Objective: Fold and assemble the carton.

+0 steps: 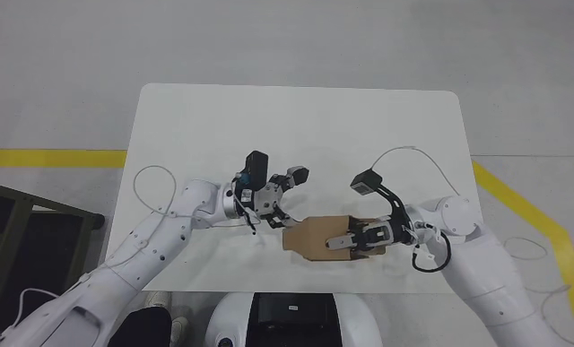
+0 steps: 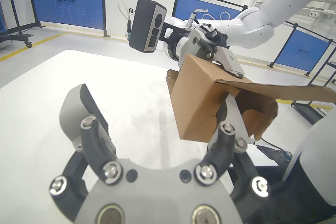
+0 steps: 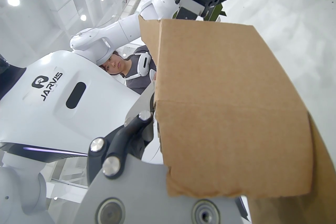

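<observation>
Near the front edge of the white surface, the brown carton sits between the two arms. The right end effector is clamped on one end of it. At the other, open end, the left end effector is spread wide. One finger is tucked under a raised flap, and the other is free above the surface.

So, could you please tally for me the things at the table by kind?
carton: 1
tools: 2, the left tool and the right tool
table: 1
Total: 4
</observation>
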`<state>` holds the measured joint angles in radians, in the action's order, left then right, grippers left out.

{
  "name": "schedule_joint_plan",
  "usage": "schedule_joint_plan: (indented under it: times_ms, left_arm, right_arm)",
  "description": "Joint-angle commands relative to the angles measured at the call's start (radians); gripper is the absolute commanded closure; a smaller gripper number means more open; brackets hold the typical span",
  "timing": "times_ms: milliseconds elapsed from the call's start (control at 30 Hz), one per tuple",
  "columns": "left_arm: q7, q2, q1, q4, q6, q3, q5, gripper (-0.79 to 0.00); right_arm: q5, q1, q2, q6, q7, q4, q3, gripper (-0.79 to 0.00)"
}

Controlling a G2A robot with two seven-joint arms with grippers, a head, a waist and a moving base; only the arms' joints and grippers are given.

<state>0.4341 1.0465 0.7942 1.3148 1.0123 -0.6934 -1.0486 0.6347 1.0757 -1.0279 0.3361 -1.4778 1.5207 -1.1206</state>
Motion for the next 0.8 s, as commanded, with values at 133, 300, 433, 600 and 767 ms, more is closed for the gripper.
schedule_joint_plan:
  times_ms: [133, 300, 433, 600, 767]
  left_arm:
    - [-0.001, 0.01, -0.004, -0.013, 0.0, 0.0, -0.007, -0.785]
    - [0.001, 0.016, -0.007, -0.018, 0.0, 0.0, -0.013, -0.785]
    - [0.004, 0.019, -0.008, -0.021, 0.0, -0.001, -0.017, -0.785]
    - [0.009, 0.022, -0.007, -0.024, 0.0, -0.002, -0.02, -0.785]
    - [0.012, 0.023, -0.007, -0.024, 0.0, -0.004, -0.023, -0.785]
  right_arm:
    - [0.001, -0.004, -0.001, -0.001, -0.002, 0.0, 0.007, 0.0]
    - [0.004, -0.006, -0.002, -0.001, -0.003, 0.0, 0.011, 0.0]
    - [0.006, -0.008, -0.003, -0.001, -0.002, -0.003, 0.014, 0.0]
    - [0.006, -0.012, -0.004, -0.001, -0.003, -0.008, 0.017, 0.0]
    - [0.009, -0.015, -0.005, 0.0, -0.004, -0.013, 0.02, 0.0]
